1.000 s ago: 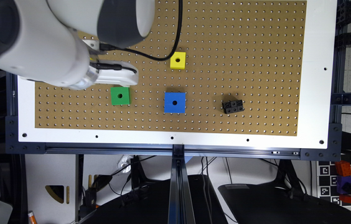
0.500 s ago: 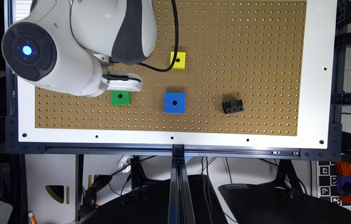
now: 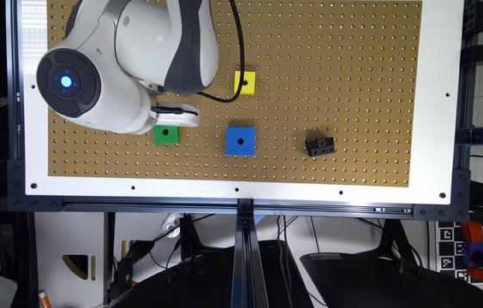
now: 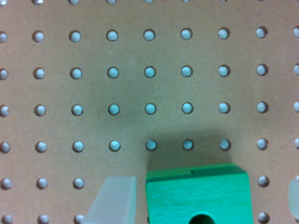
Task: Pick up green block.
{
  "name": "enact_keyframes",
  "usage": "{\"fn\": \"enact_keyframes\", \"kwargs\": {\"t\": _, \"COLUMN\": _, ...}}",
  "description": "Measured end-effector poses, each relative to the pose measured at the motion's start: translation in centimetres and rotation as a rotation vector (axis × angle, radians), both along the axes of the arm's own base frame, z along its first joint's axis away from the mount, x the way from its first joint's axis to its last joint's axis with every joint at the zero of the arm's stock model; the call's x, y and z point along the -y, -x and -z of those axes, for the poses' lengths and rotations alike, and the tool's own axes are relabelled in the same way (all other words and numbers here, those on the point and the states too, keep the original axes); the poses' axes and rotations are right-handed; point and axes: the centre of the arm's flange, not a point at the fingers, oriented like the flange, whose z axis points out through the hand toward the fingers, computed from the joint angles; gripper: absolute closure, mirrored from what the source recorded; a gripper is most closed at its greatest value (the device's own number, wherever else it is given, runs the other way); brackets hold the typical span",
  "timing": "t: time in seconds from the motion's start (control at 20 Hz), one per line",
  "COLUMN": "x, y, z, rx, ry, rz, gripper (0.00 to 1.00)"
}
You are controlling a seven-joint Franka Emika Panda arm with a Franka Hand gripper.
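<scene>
The green block (image 3: 165,135) lies flat on the pegboard counter (image 3: 353,64), toward the exterior view's left, with its round hole facing up. Lying flat leaves its straight side faces free for a pinch from above. In the wrist view the green block (image 4: 198,193) sits between the two pale fingers (image 4: 114,200) of the end effector (image 4: 201,200). One finger stands just beside one side face, and only a sliver of the other shows at the picture's edge, with a small gap of bare board between it and the block. The end effector is spread wide and holds nothing yet. It seems lined up to straddle the block, and the block looks a little off-centre between the fingers, nearer the one that shows fully.

In the exterior view the white end effector (image 3: 177,116) hangs over the block's far edge, with the bulky arm above it covering part of the counter. The blue block (image 3: 240,140) lies well apart toward the exterior view's right, and the yellow block (image 3: 245,82) sits farther back. A small black part (image 3: 320,146) rests further right still. None of them is near enough to hinder closing. The black cable (image 3: 237,51) loops near the yellow block but stays off the green one.
</scene>
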Motion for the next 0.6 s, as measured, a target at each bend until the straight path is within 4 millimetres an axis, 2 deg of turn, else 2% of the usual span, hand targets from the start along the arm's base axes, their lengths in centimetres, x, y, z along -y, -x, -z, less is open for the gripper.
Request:
{"fn": "enact_keyframes", "kwargs": {"t": 0.15, "x": 0.0, "y": -0.2, "z": 0.9, "rx": 0.004, "ry": 0.001, "rz": -0.001, "gripper": 0.00}}
{"fn": "enact_keyframes", "kwargs": {"t": 0.6, "x": -0.5, "y": -2.8, "z": 1.1, "rx": 0.034, "ry": -0.001, "rz": -0.018, "gripper": 0.00}}
